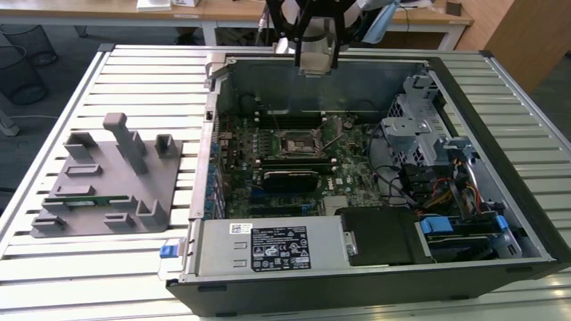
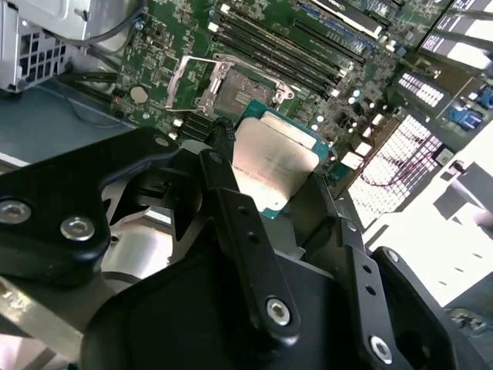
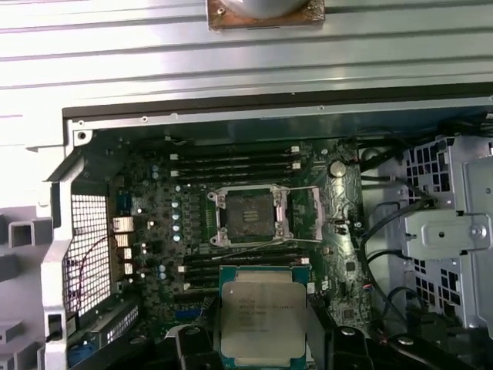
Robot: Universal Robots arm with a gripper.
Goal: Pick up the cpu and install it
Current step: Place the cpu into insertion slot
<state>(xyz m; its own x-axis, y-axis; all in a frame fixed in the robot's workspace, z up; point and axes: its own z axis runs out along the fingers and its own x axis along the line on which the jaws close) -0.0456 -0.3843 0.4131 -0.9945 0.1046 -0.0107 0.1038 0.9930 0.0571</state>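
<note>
The claw (image 2: 271, 162) is closed to the chip's width. Its two black fingers (image 2: 239, 223) pinch the cpu (image 3: 263, 320) by opposite edges and hold it in the air, metal lid showing. The cpu looks light, thin and stiff, with a delicate underside, so an edge grip suits it, though the smooth rim could slip. Beyond and well apart, the open socket (image 3: 248, 216) sits on the motherboard (image 3: 154, 223), inside the computer case (image 1: 357, 291) lying on the slatted tabletop (image 1: 134, 73).

fixture (image 1: 107, 180): on table (image 1: 143, 73), exterior view's left of case (image 1: 375, 284)
socket (image 1: 295, 142): on motherboard (image 1: 348, 167), inside case
cpu (image 3: 263, 316): in gripper (image 2: 271, 158), above motherboard
</note>
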